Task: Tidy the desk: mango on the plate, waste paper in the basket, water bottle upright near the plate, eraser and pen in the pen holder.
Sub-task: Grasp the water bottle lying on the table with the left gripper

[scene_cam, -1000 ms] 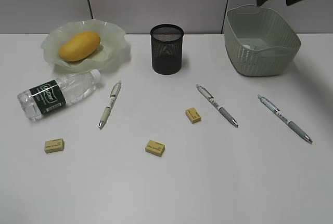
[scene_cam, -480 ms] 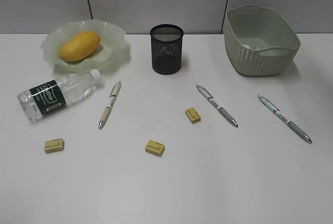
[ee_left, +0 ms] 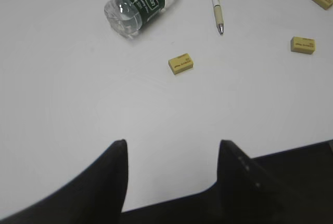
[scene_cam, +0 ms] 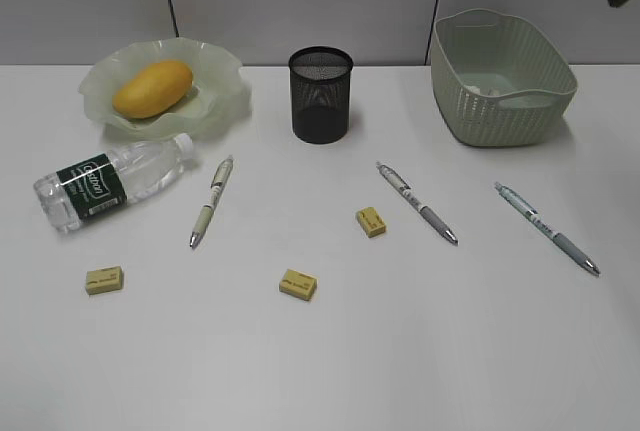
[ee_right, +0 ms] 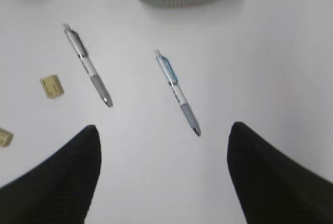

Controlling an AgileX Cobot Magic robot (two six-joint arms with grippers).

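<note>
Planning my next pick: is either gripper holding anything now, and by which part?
Nothing is held: the left gripper and right gripper both hang open and empty above the desk.

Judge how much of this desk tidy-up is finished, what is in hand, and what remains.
Done: the mango lies on the plate, and something white, likely the waste paper, sits in the basket. In hand: nothing; both grippers are open and empty. Left: the water bottle lies on its side, and three pens and three erasers remain on the desk, outside the pen holder.
</note>
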